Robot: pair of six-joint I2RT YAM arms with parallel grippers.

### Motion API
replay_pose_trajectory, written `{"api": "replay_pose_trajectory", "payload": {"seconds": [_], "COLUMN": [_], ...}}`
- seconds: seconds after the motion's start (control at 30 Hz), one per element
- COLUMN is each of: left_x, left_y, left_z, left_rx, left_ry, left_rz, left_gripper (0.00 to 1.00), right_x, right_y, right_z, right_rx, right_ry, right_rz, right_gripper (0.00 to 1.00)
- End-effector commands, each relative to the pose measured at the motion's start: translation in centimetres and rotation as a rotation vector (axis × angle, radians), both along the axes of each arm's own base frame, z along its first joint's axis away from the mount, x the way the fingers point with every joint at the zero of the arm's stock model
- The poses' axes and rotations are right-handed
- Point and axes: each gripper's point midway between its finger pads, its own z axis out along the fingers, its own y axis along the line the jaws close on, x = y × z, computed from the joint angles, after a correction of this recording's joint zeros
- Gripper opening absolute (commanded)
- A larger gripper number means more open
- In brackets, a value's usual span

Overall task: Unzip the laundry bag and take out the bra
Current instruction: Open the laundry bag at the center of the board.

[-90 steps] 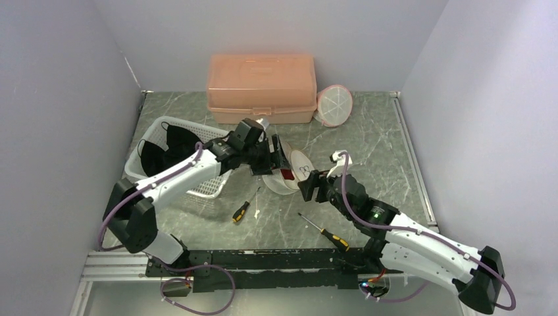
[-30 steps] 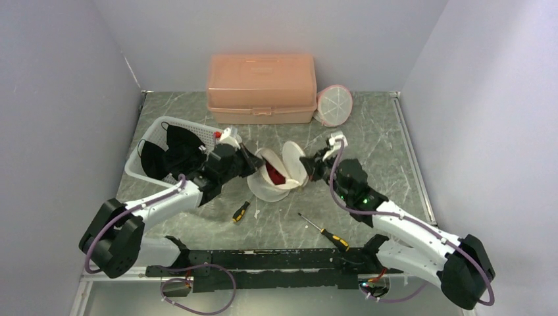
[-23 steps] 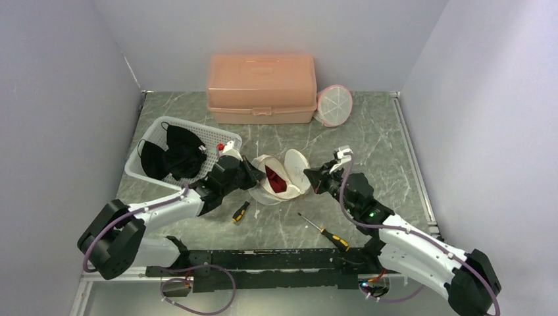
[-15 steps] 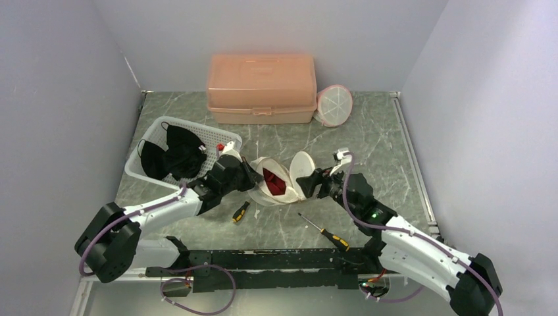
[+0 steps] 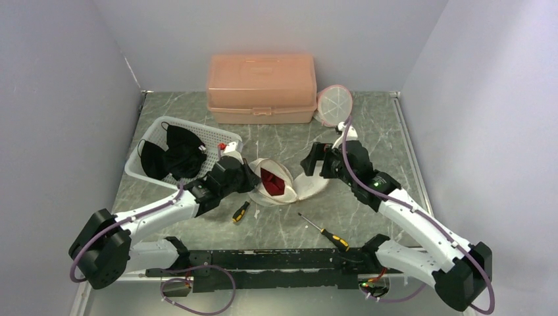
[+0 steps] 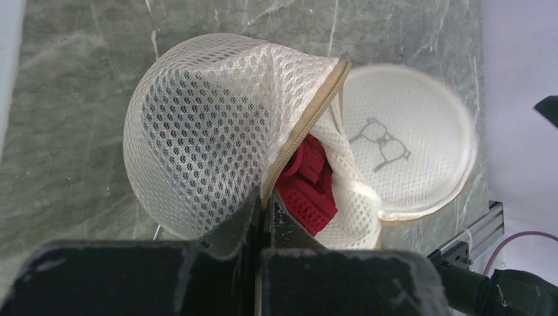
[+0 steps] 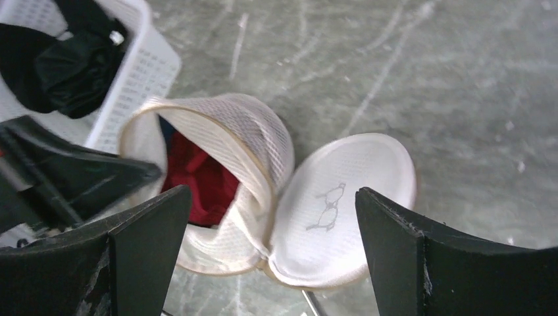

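Our left gripper [image 6: 264, 205] is clenched on the tan zip edge of the white mesh dome-shaped laundry bag [image 6: 197, 125], which lies unzipped on the grey-green marble tabletop [image 6: 66, 66]. The red bra [image 6: 304, 187] sits inside the opening. The bag's round flap [image 6: 428, 131] lies open beside it, printed with a grey bra outline [image 6: 381, 141]. Our right gripper [image 7: 273, 193] hangs above, fingers spread wide, grasping nothing.
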Motion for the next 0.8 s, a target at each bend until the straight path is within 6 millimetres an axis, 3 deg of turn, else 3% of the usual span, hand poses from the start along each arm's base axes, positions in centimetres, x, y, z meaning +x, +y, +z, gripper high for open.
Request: {"api": "replay_pose_trajectory", "payload": {"seconds": [0.0, 0.13, 0.27, 0.33, 0.43, 0.5, 0.57, 0.77], "left_x": [0.2, 0.1, -0.2, -0.4, -0.6, -0.5, -0.3, 1.0], "left_y": [0.5, 0.6, 0.6, 0.7, 1.1, 1.7, 2.5, 4.1], "left_z": [1.0, 0.7, 0.4, 0.3, 0.9, 1.7, 2.8, 6.7], "left_rx": [0.025, 0.024, 0.033, 0.04, 0.053, 0.074, 0.118, 0.294], "left_ry": [-0.043, -0.036, -0.009, 0.01, 0.016, 0.012, 0.001, -0.042], "left_rz": [0.012, 0.013, 0.01, 0.011, 0.018, 0.035, 0.052, 0.025], "left_gripper": [0.03, 0.03, 0.03, 0.09, 0.29, 0.51, 0.66, 0.85], "right_x": [-2.1, -3.9, -3.7, -3.6, -3.3, -3.2, -3.1, -3.2], "right_y": [-2.9, -3.5, -4.2, -4.3, -4.8, -5.1, -5.3, -4.6], "right_z": [-4.2, -6.0, -7.6, -8.1, -8.7, -8.7, -8.6, -8.4], "right_rx": [0.017, 0.125, 0.194, 0.253, 0.272, 0.262, 0.246, 0.252], "right_ry": [0.169, 0.217, 0.264, 0.286, 0.282, 0.258, 0.239, 0.198], "right_rz": [-0.082, -0.096, -0.159, -0.182, -0.205, -0.209, -0.205, -0.144], "right_gripper": [1.0, 1.0, 1.0, 1.0, 1.0, 1.0, 1.0, 0.99]}}
